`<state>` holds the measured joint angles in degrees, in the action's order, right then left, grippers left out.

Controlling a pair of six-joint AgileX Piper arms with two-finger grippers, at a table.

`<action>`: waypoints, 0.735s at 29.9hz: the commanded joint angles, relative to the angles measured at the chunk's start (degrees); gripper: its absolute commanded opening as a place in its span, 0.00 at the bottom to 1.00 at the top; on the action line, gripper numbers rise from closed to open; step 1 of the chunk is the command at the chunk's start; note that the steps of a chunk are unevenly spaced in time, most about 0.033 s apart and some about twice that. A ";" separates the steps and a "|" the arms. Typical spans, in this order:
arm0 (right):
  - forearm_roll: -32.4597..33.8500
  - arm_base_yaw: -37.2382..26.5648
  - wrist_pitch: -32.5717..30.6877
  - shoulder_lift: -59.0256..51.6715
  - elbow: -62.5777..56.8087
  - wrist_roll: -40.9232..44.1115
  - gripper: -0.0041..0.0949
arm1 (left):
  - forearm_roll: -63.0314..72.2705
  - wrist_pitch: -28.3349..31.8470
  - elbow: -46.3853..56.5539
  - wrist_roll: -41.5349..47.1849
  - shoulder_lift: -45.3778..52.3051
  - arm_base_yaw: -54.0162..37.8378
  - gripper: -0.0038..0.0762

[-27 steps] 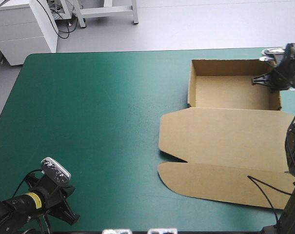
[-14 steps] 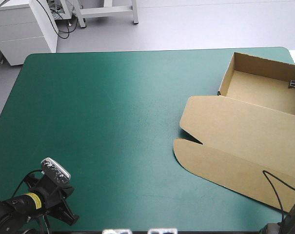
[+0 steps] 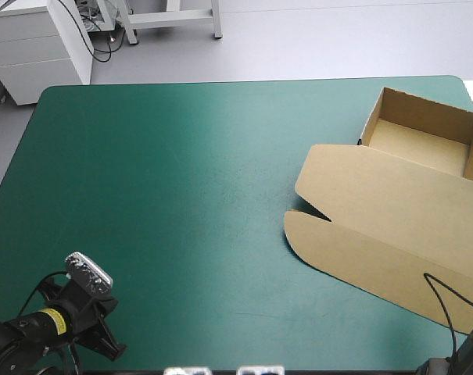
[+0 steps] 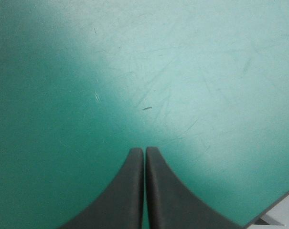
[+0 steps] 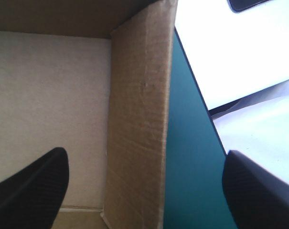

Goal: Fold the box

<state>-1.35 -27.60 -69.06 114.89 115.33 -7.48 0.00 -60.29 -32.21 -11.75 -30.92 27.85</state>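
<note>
- Teal-green cover (image 3: 181, 195) lies bare on the whole side left of the box (image 3: 392, 234); its far right corner is just beyond the box.
- Right gripper (image 5: 144, 153) is released. Its fingers (image 5: 34, 191) stand wide apart astride the right end wall (image 5: 139, 119) of the box, one inside and one outside. Neither seems to touch the board.
- Left gripper (image 4: 144, 155) is clenched on nothing, low over the cover, well apart from the box on its near left side.
- Box is an open tray (image 3: 420, 144) with its walls raised. The lid (image 3: 377, 203) lies flat, reaching from the tray toward the near side.
- I judge the board light and stiff; it should bend only at its creases and slide easily on the cover. A good hold is a thin wall edge near a corner, or the free edge of the lid.
- High view cuts off the right part of the box, and the right gripper is almost out of sight there. I cannot see the foot of the wall between the fingers.
</note>
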 commanded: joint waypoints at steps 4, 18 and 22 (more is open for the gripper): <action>-8.16 -0.37 -2.44 -10.55 7.30 -0.35 0.48 | 0.00 2.72 -1.31 0.55 -0.07 0.41 0.04; -29.94 15.07 -1.91 -34.17 -13.53 -19.19 0.03 | 0.37 5.40 -1.31 0.55 -0.07 0.41 0.04; -21.41 24.57 -0.19 -42.74 -23.83 -17.51 0.03 | 0.00 5.75 -1.20 0.55 -0.07 0.41 0.04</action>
<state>-26.46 -7.25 -71.69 78.80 96.02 -25.42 0.00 -57.81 -32.21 -11.75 -30.92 27.85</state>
